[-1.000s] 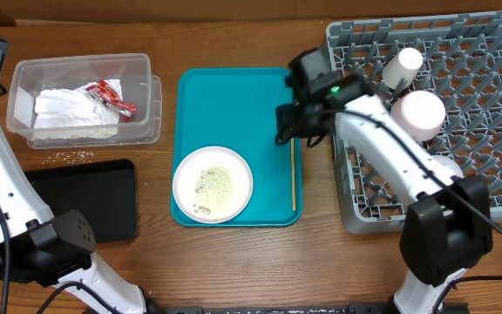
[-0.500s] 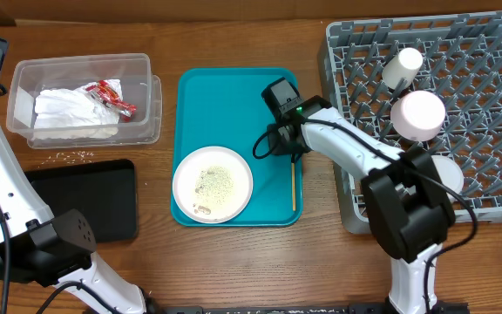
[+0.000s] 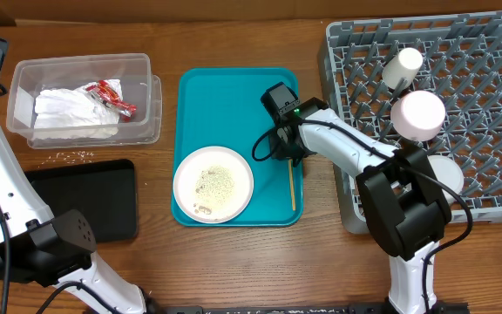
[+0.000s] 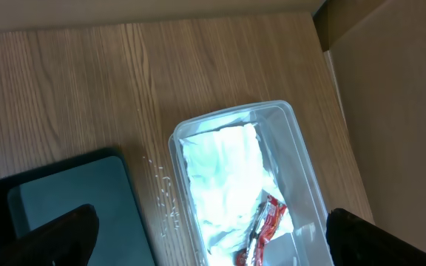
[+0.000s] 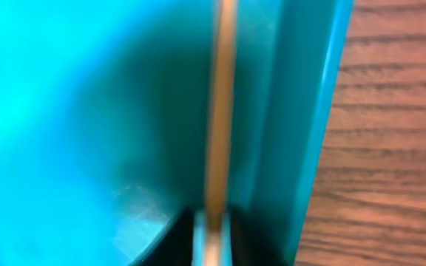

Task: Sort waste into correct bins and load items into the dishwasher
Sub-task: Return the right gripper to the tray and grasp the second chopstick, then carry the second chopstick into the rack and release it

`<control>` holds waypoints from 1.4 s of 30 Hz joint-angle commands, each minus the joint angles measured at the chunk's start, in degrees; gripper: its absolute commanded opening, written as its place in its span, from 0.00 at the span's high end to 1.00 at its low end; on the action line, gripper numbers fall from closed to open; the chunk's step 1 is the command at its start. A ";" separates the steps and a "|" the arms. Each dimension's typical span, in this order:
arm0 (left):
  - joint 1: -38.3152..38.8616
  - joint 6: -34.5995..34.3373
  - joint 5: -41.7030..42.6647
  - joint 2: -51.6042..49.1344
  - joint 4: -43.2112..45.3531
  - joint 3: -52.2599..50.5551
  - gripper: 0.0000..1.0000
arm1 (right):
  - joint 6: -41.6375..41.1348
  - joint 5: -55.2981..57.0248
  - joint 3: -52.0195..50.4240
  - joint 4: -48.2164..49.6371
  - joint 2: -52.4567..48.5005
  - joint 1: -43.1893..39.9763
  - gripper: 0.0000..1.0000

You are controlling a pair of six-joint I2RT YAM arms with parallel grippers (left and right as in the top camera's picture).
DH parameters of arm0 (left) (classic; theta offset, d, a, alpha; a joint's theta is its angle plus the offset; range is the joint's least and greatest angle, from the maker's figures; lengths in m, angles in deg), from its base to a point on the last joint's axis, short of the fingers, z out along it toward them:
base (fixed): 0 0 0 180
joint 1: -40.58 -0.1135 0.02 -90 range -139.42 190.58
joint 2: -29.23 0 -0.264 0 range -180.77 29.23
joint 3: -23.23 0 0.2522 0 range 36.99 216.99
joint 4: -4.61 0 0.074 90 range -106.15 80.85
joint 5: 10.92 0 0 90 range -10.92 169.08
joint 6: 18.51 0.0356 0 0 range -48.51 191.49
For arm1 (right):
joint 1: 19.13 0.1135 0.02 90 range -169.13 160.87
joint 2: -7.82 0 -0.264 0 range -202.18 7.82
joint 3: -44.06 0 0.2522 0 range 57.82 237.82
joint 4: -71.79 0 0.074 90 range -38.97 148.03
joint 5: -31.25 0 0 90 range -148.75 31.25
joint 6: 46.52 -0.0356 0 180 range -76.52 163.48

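One thin wooden stick (image 3: pixel 292 187), we note, lies along the right wall of the teal tray (image 3: pixel 225 96), its long axis pointing toward the robot. The right gripper (image 3: pixel 288 155) is closing around its far end. The dish rack (image 3: pixel 460 113) is just right. The left gripper (image 4: pixel 209 236) gapes wide, well apart.

We see a wood-grain table (image 3: pixel 234 262) under even, soft light. A plain tan panel (image 4: pixel 398 111) stands past its edge; we can't tell what it is.

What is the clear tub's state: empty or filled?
Partly filled: the clear tub holds crumpled white napkins and a red-and-white wrapper, seen in overhead and left wrist views.
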 commanded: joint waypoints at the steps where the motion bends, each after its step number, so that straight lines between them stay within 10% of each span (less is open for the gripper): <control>1: 0.37 0.50 -0.72 -0.50 0.04 0.02 0.00 | -0.44 0.83 -0.15 0.15 0.07 -0.04 0.93; 15: 0.37 0.50 -0.72 -0.50 0.04 0.02 0.00 | -2.67 0.63 22.71 -19.65 4.20 -6.56 0.96; 21: 0.37 0.50 -0.72 -0.50 0.04 0.02 0.00 | 8.33 0.63 34.80 -28.59 6.45 -14.05 0.96; 29: 0.37 0.50 -0.72 -0.50 0.04 0.02 0.00 | 22.64 -3.65 31.54 -32.22 6.58 -22.77 0.96; 42: 0.37 0.50 -0.72 -0.50 0.04 0.02 0.00 | 24.15 -14.67 17.03 -24.35 6.56 -24.85 0.94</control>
